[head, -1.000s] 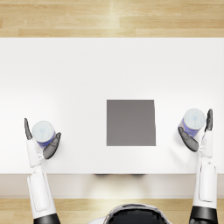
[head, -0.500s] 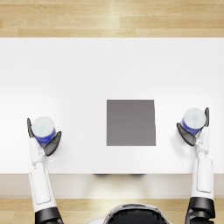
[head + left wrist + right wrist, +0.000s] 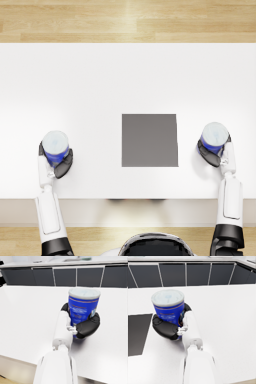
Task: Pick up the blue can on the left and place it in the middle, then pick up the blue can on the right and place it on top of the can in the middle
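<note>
Only wrist-view: dark cabinets behind cans

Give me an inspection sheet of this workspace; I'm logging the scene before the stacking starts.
Surface: white table, with a dark grey mat in the middle.
Job's things: left can upright, left of the mat; right can upright, right of the mat. Nothing lies on the mat.
Clutter: nothing seen.
Hands: left hand wraps the left can; right hand wraps the right can. Whether either can is lifted cannot be told.
Cables: nothing seen.
Surroundings: wood floor beyond the table; dark cabinets under a pale counter in the wrist views.
</note>
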Robot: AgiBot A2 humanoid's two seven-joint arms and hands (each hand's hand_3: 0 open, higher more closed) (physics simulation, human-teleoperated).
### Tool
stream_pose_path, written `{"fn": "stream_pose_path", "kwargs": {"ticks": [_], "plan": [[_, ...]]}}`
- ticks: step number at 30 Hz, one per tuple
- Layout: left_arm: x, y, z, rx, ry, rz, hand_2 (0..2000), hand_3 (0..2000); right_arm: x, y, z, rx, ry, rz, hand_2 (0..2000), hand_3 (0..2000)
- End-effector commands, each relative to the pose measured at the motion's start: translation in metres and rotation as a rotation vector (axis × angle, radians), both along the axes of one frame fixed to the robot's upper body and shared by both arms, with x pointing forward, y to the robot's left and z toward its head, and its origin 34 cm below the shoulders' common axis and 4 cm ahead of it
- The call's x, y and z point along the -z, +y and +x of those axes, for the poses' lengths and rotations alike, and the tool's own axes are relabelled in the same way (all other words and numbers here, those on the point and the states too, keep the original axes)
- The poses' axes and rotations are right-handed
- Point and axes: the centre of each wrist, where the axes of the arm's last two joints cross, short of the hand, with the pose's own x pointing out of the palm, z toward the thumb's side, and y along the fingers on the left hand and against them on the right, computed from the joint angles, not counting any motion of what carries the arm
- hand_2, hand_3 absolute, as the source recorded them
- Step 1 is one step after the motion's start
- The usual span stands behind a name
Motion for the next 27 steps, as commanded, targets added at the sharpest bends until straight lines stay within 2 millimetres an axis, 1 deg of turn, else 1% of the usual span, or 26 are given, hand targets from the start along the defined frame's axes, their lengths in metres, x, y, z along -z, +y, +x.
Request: {"fn": "stream_pose_path", "kwargs": {"ticks": [1,3,4,7,9,10,15,16,18,20,24,27], "plan": [[-0.047,-0.026,0.006,0.098,-0.17,0.052,2000,1520,-0.041,0.012,-0.003,-0.045,-0.162,-0.026,2000,1520],[-0.063,-0.045,0.011,0.169,-0.228,0.067,2000,1520,-0.061,0.018,-0.007,-0.07,-0.245,-0.036,2000,1520],[-0.066,-0.052,0.014,0.195,-0.238,0.069,2000,1520,-0.068,0.021,-0.009,-0.079,-0.274,-0.04,2000,1520],[-0.077,-0.083,0.024,0.298,-0.275,0.07,2000,1520,-0.088,0.033,-0.015,-0.122,-0.359,-0.05,2000,1520],[-0.08,-0.102,0.03,0.357,-0.283,0.066,2000,1520,-0.1,0.038,-0.018,-0.137,-0.402,-0.053,2000,1520],[-0.082,-0.11,0.033,0.379,-0.288,0.062,2000,1520,-0.101,0.04,-0.019,-0.142,-0.408,-0.053,2000,1520],[-0.085,-0.138,0.042,0.452,-0.288,0.053,2000,1520,-0.105,0.045,-0.024,-0.156,-0.431,-0.05,2000,1520],[-0.085,-0.146,0.045,0.478,-0.284,0.008,2000,1520,-0.109,0.046,-0.025,-0.157,-0.446,-0.05,2000,1520],[-0.083,-0.16,0.047,0.526,-0.266,-0.069,2000,1520,-0.117,0.048,-0.028,-0.161,-0.478,-0.051,2000,1520],[-0.078,-0.173,0.051,0.565,-0.238,-0.107,2000,1520,-0.127,0.051,-0.027,-0.176,-0.516,-0.052,2000,1520],[-0.059,-0.197,0.059,0.62,-0.144,-0.128,2000,1520,-0.144,0.059,-0.025,-0.192,-0.577,-0.048,2000,1520],[-0.048,-0.21,0.067,0.641,-0.08,-0.128,2000,1520,-0.146,0.065,-0.026,-0.215,-0.586,-0.046,2000,1520]]}}
